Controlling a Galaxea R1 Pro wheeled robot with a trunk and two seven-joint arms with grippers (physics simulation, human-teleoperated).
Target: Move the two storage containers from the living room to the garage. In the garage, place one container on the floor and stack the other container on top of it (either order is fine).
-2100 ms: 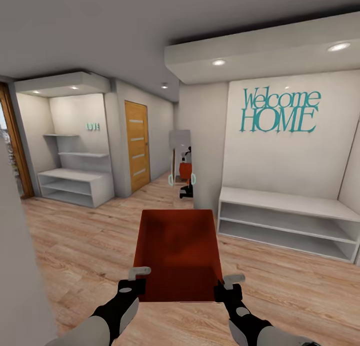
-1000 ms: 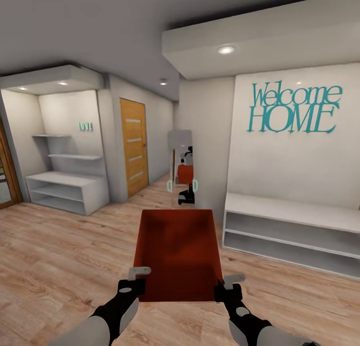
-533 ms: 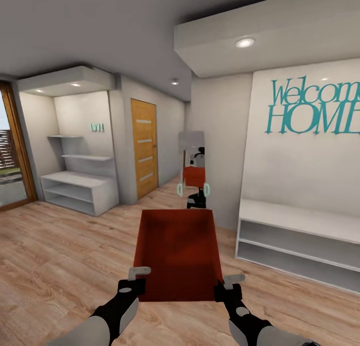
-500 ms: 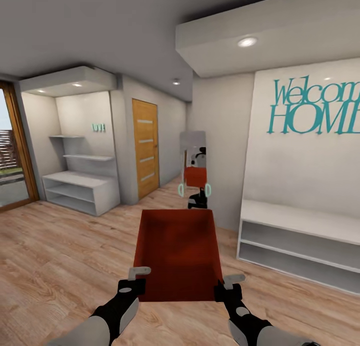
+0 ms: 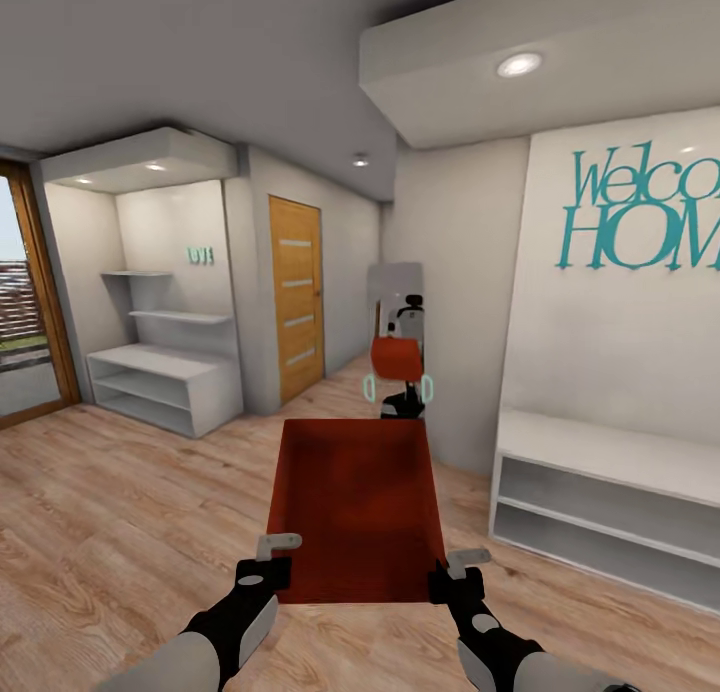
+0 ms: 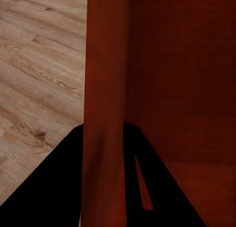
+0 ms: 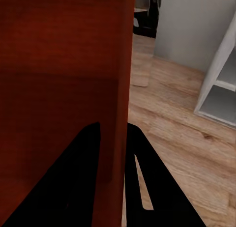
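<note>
Setting: entry hall with light wood-plank flooring, pale walls, teal "Welcome HOME" wall lettering, low white open shelf unit at right, orange wooden door down the corridor.
Left end effector: black, clamped narrow on the near left wall of the bin; in the left wrist view one finger sits on each side of that wall.
Right end effector: black, likewise pinched on the near right wall, fingers straddling it in the right wrist view.
Carried item: orange-red rectangular topless storage container, held level between both arms, clear of the flooring, long axis pointing ahead.
Beyond: tall mirror panel on the corridor wall, reflecting robot and bin; white stepped shelving alcove at left; glazed exterior door at far left.
Change: whole view has swung and advanced against half a second ago, lettering sliding off right, exterior door coming in; bin unchanged relative to the arms.
Reading: transit leg under way; garage not yet reached, grip appears steady.
Second container: not accounted for.
</note>
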